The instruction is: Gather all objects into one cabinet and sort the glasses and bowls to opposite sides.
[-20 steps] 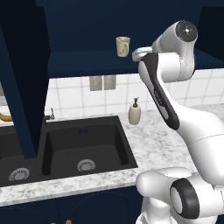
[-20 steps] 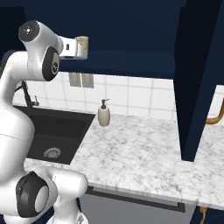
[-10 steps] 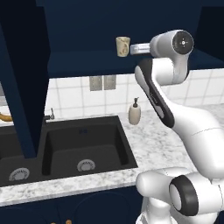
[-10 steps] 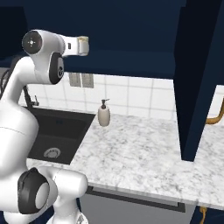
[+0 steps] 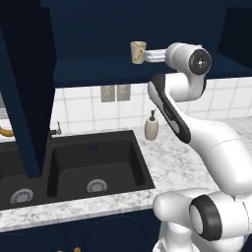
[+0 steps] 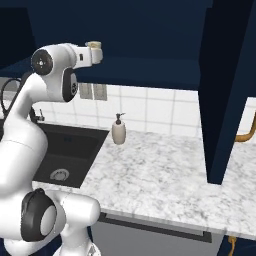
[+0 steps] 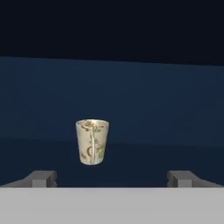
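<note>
Tumbler (image 7: pixel 92 141) upright on cabinet shelf (image 7: pixel 144 153), probably clear of wide-open pincer (image 7: pixel 112 178).

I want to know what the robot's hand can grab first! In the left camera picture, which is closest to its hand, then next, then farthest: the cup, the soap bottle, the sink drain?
1. Cup: right beside the gripper, up at the cabinet shelf.
2. Soap bottle: lower, on the counter by the wall.
3. Sink drain: lowest, down in the basin.
</note>
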You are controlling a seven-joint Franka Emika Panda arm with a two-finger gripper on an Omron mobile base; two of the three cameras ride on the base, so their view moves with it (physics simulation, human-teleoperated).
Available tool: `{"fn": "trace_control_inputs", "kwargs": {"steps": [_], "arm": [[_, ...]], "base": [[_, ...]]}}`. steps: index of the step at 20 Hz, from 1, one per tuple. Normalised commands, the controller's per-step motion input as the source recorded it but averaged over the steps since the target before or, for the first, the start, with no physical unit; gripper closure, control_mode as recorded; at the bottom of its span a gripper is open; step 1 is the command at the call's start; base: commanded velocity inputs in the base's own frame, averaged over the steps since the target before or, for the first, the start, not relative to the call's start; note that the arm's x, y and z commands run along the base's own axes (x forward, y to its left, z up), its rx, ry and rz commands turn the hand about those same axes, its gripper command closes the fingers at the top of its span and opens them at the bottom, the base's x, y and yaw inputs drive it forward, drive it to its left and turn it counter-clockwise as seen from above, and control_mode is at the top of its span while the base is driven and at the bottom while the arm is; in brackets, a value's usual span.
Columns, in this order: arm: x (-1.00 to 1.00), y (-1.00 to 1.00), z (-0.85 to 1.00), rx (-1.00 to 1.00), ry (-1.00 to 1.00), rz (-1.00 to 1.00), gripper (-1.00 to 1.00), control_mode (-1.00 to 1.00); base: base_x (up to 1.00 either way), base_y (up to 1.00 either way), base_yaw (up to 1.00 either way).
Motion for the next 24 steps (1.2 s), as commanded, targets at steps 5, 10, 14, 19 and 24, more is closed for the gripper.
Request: {"fn": "trace_control_inputs", "kwargs": {"steps": [5,10,14,19,24], "arm": [[0.14,0.05,0.00,0.00,0.00,0.02,-1.00,-1.00],[0.36,0.10,0.00,0.00,0.00,0.00,-1.00,-1.00],[0.33,0.15,-0.03,0.00,0.00,0.00,-1.00,-1.00],[0.15,0.01,0.00,0.00,0.01,0.00,-1.00,-1.00],[0.00,0.00,0.00,0.00,0.02,0.00,-1.00,-1.00]], "base": [[0.00,0.00,0.00],[0.00,0.00,0.00],[0.00,0.00,0.00],[0.00,0.00,0.00],[0.00,0.00,0.00]]}}
